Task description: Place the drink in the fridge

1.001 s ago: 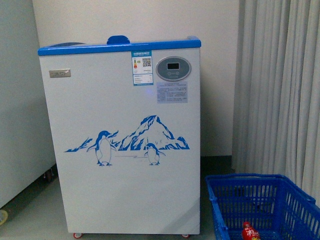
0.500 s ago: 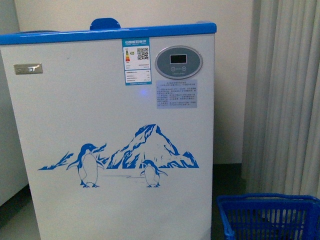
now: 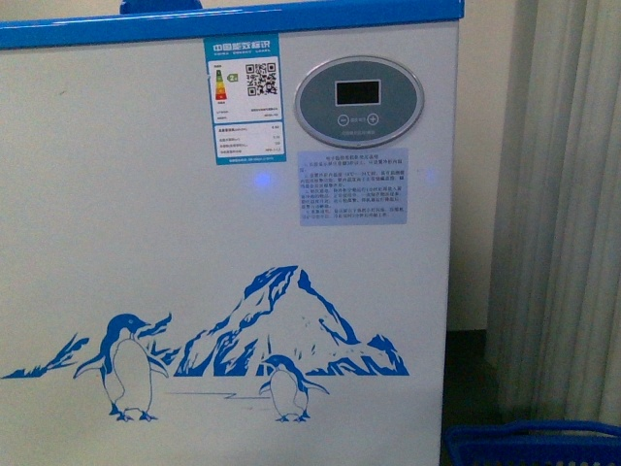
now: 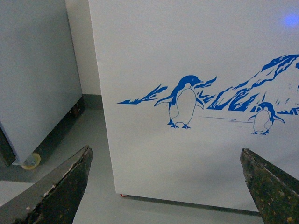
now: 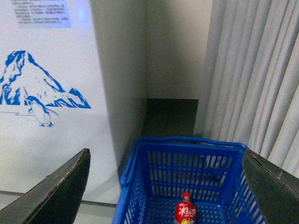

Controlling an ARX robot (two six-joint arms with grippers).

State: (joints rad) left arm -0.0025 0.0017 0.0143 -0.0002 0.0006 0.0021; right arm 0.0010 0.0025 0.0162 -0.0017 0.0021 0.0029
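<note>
The fridge [image 3: 194,194], a white chest cooler with a blue top rim, penguin-and-mountain picture and oval grey display, fills the front view. It also shows in the left wrist view [image 4: 187,70] and the right wrist view [image 5: 42,70]. The drink [image 5: 186,212], a small bottle with a red cap and red label, lies in the blue basket [image 5: 154,163] on the floor to the fridge's right. My right gripper [image 5: 166,186] is open above the basket. My left gripper [image 4: 166,186] is open and empty, facing the fridge's lower front. The fridge's lid is mostly out of view.
A tall white cabinet [image 4: 32,70] on castors stands left of the fridge. Grey-white curtains [image 3: 563,194] hang on the right, behind the basket, whose rim [image 3: 529,437] shows in the front view. The floor is grey.
The front view has closed in on the fridge, which now fills the frame. The basket has slid almost out of the bottom edge and the drink has left that view.
</note>
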